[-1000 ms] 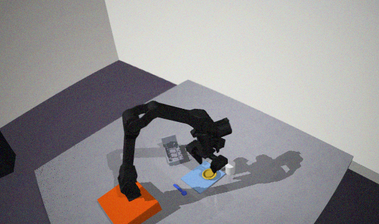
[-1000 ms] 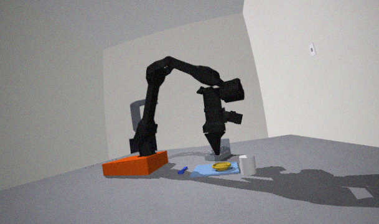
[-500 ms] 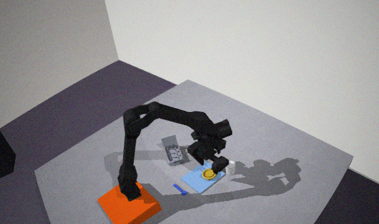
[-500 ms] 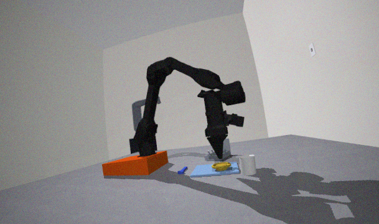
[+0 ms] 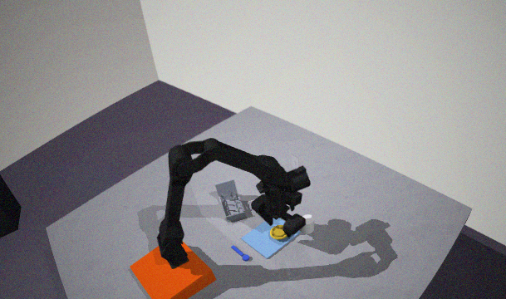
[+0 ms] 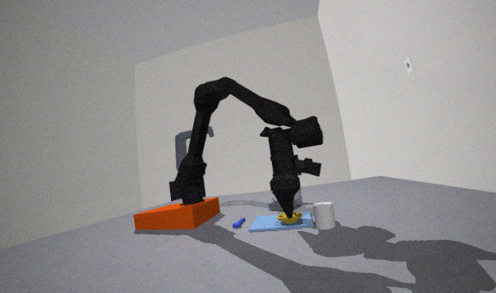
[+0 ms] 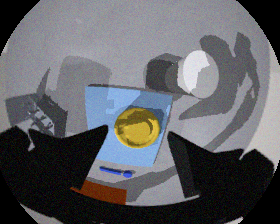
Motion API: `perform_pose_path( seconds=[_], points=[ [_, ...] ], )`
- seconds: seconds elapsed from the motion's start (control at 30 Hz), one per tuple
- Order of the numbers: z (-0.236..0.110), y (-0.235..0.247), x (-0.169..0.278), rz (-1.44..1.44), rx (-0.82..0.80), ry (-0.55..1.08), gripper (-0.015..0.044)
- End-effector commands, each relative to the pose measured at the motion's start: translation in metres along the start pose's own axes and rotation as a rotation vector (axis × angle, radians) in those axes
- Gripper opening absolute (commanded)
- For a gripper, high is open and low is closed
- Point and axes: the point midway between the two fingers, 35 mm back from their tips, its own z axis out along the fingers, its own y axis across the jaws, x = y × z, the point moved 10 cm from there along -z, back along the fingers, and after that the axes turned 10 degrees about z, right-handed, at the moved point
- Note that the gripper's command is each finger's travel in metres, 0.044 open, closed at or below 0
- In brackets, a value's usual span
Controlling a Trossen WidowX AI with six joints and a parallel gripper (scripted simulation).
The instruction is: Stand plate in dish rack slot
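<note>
A yellow plate (image 5: 276, 235) (image 6: 283, 220) (image 7: 133, 131) lies flat, open side up, on the blue board (image 5: 264, 247) (image 6: 263, 224) (image 7: 97, 107). My gripper (image 5: 280, 227) (image 6: 289, 216) (image 7: 138, 131) is open and empty, pointing down, low at the plate. In the wrist view the plate shows between the two fingertips, nearer the left one's height in the picture; contact cannot be told. The grey dish rack (image 5: 237, 210) (image 7: 55, 112) stands beyond the board. In the exterior view the arm hides most of it, and its slots are too small to make out clearly.
A white cylinder (image 5: 308, 224) (image 6: 324, 216) (image 7: 207, 77) stands close beside the board, near one finger in the top view. A blue spoon (image 5: 239, 252) (image 6: 239, 223) (image 7: 114, 171) lies between the board and the orange base block (image 5: 194, 276) (image 6: 164, 218) (image 7: 106, 191).
</note>
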Motion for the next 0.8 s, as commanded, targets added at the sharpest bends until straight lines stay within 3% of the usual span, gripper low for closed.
perform_pose_path(
  seconds=[0.0, 0.27, 0.33, 0.53, 0.77],
  points=[
    [0.007, 0.001, 0.001, 0.003, 0.002, 0.004, 0.04],
    [0.018, 0.002, 0.002, 0.003, 0.001, 0.004, 0.04],
    [0.018, 0.002, 0.002, 0.003, 0.001, 0.004, 0.0354],
    [0.018, 0.002, 0.002, 0.003, 0.001, 0.004, 0.0354],
    [0.018, 0.002, 0.002, 0.003, 0.001, 0.004, 0.0308]
  ],
)
